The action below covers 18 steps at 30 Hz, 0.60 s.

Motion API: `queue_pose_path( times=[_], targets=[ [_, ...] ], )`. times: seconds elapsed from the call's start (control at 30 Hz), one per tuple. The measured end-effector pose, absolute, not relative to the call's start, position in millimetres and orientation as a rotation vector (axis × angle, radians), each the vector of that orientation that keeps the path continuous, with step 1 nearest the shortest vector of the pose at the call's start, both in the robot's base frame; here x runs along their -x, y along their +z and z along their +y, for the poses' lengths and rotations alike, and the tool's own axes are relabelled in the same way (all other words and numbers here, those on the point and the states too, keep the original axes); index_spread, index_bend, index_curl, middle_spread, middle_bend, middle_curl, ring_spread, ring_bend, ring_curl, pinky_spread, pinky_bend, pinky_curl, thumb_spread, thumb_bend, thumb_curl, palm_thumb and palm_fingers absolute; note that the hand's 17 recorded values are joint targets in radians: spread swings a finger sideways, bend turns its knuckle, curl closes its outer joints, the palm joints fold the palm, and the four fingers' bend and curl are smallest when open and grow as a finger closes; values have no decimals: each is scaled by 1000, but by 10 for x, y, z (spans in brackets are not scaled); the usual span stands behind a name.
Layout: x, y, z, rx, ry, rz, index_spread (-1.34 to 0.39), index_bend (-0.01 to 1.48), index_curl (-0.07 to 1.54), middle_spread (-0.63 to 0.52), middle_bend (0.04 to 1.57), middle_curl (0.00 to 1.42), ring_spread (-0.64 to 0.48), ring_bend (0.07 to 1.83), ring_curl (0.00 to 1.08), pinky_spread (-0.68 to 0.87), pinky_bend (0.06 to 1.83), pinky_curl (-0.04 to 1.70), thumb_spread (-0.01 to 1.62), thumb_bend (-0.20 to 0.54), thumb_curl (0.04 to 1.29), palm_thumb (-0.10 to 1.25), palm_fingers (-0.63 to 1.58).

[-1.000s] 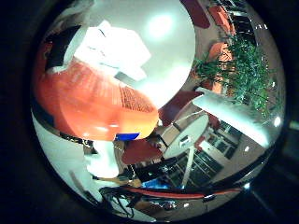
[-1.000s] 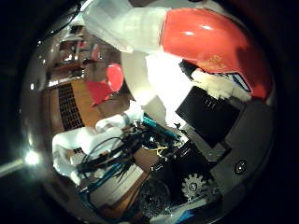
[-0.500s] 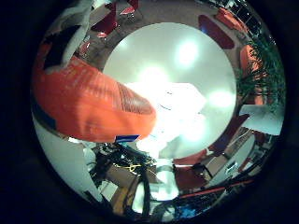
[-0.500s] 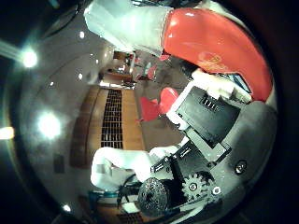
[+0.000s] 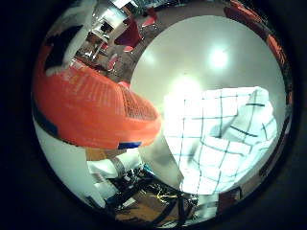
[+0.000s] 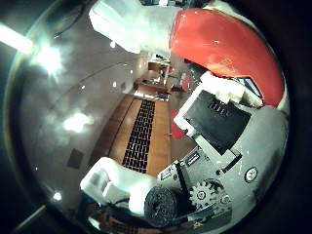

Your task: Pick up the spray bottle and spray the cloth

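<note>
My right hand [image 6: 222, 122] is shut on the orange-red spray bottle [image 5: 86, 101]. The bottle fills much of the little finger side palm view, close to the palm. In the thumb side palm view the bottle [image 6: 222, 44] lies against the hand's black and white body, with a white finger [image 6: 132, 24] curled over it. A white cloth with dark check lines [image 5: 225, 134] lies crumpled on a round white table [image 5: 197, 53], beside the bottle in the little finger side palm view. The bottle's nozzle is hidden.
Red chairs [image 5: 129, 34] stand around the far edge of the table. The thumb side palm view looks out at the room's ceiling, with bright lights [image 6: 49, 60] and a dark slatted panel [image 6: 141, 136].
The whole picture has shifted, so the hand has turned. The cloth fills more of the little finger side view and looks closer. The bottle stays in the hand.
</note>
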<state>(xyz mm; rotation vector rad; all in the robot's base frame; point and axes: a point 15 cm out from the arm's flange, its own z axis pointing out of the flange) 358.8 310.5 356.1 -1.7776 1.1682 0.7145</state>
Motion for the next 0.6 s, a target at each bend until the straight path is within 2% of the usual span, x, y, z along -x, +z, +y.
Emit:
queue_pose_path(
  times=[0.6],
  targets=[
    [-3753,2791,3248,1783,750,1072,-195,1189,741,-74,1417,628,-210,1371,766,-192,1019,1399,963,-17,794,978,1145]
  ],
)
